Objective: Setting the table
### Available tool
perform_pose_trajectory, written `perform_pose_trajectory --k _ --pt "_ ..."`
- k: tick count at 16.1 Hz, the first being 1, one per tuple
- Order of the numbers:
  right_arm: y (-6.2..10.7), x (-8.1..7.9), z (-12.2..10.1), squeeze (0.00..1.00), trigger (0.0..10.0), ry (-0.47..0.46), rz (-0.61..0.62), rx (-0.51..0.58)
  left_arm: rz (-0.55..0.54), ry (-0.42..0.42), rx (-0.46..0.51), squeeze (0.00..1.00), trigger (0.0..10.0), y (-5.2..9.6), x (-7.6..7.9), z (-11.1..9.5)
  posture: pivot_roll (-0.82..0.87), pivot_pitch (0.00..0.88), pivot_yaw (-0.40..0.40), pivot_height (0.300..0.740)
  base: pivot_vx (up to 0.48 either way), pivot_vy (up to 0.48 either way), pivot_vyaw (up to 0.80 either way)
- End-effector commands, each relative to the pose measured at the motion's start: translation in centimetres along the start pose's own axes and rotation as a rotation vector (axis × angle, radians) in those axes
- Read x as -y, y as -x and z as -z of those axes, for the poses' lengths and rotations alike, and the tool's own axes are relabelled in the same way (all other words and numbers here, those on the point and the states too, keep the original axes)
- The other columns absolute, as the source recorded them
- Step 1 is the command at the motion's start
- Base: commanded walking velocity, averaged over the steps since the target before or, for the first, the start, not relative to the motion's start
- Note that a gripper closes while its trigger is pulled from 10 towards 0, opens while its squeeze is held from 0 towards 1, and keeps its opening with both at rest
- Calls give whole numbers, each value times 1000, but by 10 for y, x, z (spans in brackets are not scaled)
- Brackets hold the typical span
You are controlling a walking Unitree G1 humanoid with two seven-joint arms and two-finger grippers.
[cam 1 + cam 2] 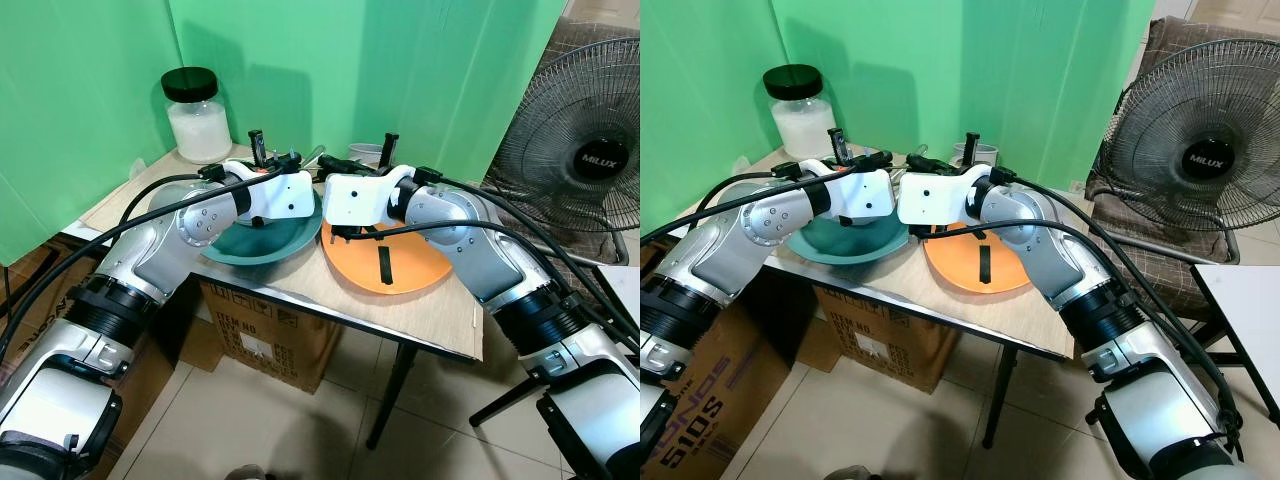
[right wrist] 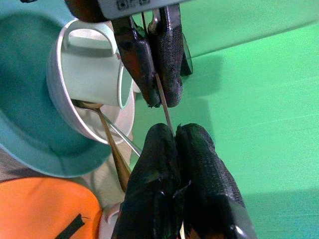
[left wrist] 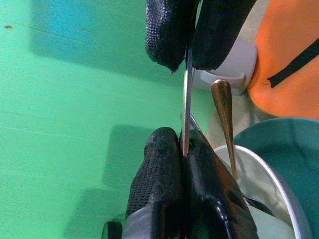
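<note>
- The left claw (image 3: 185,107) and the right claw (image 2: 167,117) meet tip to tip above the middle of the counter (image 1: 330,295), toward its back edge — both are closed on the same thin metal utensil (image 3: 188,89), whose flat handle runs from one pair of fingers to the other.
- What kind of utensil it is cannot be told; only its narrow edge shows between the black pads.
- Beneath the left arm a teal plate (image 1: 262,245) sits near the front edge of the counter, left of centre.
- In the right wrist view a white bowl (image 2: 59,74) rests on that plate, holding an upright pale cup (image 2: 94,74) and a bronze-handled spoon (image 2: 115,154).
- An orange plate (image 1: 400,265) with a black strap (image 1: 384,265) across it lies just beside the teal one, on the right — under the right arm.
- A jar (image 1: 196,115) with a black lid stands at the back left corner.
- A fan (image 1: 580,155) stands off the counter's right edge.
</note>
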State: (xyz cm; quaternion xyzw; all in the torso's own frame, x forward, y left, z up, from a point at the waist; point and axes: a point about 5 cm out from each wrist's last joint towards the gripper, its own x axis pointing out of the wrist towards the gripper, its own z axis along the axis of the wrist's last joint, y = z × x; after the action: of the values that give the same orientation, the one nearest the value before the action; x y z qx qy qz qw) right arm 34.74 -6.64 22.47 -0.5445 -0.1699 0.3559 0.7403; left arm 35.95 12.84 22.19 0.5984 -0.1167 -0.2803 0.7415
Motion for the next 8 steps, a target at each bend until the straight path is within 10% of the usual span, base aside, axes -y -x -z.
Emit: perform_pose_trajectory --k 1,2,3,8 --pt "2 11 -3 0 10000 -48 57 27 -34 25 -15 0 0 2 -9 5 63 0 14 740 0 0 0" --pt "3 11 -3 737 10000 -60 62 29 -35 27 -15 0 0 2 -9 4 61 0 14 740 0 0 0" --pt "3 12 -3 992 10000 -63 64 29 -36 29 -15 0 0 2 -9 5 61 0 14 740 0 0 0" --pt "11 19 9 1000 10000 -80 88 -12 -62 52 -56 0 0 6 -16 14 59 0 14 740 0 0 0"
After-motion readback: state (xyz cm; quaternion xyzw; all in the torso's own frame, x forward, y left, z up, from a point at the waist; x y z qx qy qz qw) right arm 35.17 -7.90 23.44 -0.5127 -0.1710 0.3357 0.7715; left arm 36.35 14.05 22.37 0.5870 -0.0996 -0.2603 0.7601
